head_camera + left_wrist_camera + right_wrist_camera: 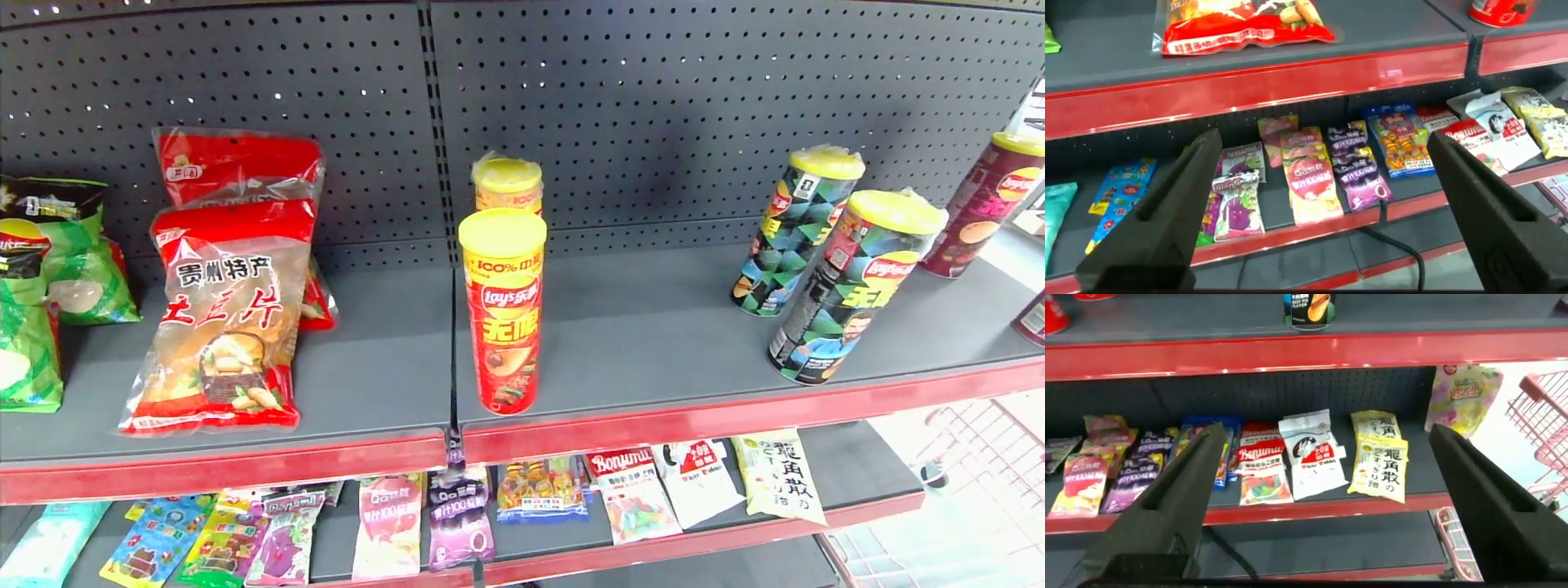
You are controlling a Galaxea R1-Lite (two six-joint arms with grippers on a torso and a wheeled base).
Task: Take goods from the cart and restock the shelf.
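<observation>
Saw the left gripper with fingers spread wide and empty, pointed at flat candy packets on the dark grey, red-edged metal shelf. Saw the right gripper likewise wide open, holding nothing. Spotted the pink wire cart off to the right of those fingers, low beside the shelf end; judged the right arm nearer. Could not make out its goods.

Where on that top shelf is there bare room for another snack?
The widest bare stretch of the upper shelf lies between the middle red can and the two patterned cans. A narrower gap sits between the red chip bags and that can. Below, the row of candy packets is crowded, as is the far left by the green bags.
</observation>
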